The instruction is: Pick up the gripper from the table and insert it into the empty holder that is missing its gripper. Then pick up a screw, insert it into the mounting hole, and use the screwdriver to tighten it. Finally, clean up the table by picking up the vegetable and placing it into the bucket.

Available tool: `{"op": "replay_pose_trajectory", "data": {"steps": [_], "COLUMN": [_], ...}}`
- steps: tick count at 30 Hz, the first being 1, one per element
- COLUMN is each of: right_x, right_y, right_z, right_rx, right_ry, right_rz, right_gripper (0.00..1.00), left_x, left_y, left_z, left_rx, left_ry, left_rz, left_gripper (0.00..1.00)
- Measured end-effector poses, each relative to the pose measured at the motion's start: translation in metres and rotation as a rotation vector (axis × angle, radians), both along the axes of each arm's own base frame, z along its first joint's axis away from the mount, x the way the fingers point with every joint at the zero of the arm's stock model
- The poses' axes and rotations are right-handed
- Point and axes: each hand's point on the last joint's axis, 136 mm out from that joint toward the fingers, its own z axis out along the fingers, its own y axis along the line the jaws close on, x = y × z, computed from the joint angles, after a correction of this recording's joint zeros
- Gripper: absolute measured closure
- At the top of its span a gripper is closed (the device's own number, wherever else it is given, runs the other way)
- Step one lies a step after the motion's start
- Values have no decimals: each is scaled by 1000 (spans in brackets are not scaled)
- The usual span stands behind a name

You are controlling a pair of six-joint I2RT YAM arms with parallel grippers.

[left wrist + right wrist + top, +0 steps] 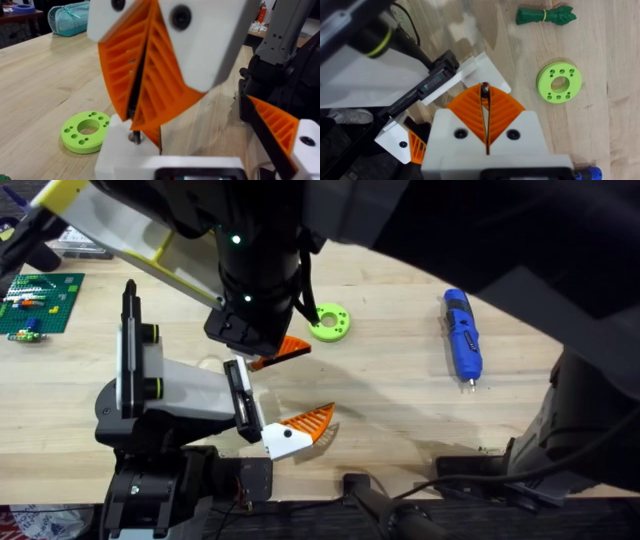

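My right gripper (275,358) reaches across the middle, its orange ribbed fingers (505,110) shut on a small dark screw (483,89). The screw's tip (135,136) hangs just over the white holder (125,150) on my left gripper (268,415). The left gripper stands open, with one orange finger on a white base (298,430) on its other side. The loose orange gripper is hidden. The blue screwdriver (462,335) lies at the right of the table. A green vegetable (545,15) lies beyond the ring. The bucket is out of view.
A green ring with holes (330,322) lies just right of the right gripper. A green brick plate (38,302) sits at the far left. A white and yellow part of my right arm is at the back left. Bare wood lies between ring and screwdriver.
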Motion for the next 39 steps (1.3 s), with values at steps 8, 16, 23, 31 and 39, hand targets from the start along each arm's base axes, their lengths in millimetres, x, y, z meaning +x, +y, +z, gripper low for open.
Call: {"op": "replay_pose_trajectory", "data": {"steps": [8, 16, 23, 31, 39], "right_x": [-2, -2, -3, 0, -1], "right_y": [-3, -4, -5, -1, -2], "right_z": [-1, -1, 1, 20, 20], "right_rx": [-14, -18, -18, 36, 29], "right_ry": [7, 10, 10, -18, -15], "right_rz": [0, 0, 0, 0, 0], "right_gripper": [993, 993, 993, 993, 993], "left_x": [0, 0, 0, 0, 0], "left_y": [0, 0, 0, 0, 0], "left_z": [0, 0, 0, 0, 0], "left_rx": [0, 0, 0, 0, 0], "left_ry": [3, 3, 3, 4, 3], "left_rz": [0, 0, 0, 0, 0], "left_gripper": [15, 14, 13, 13, 14]}}
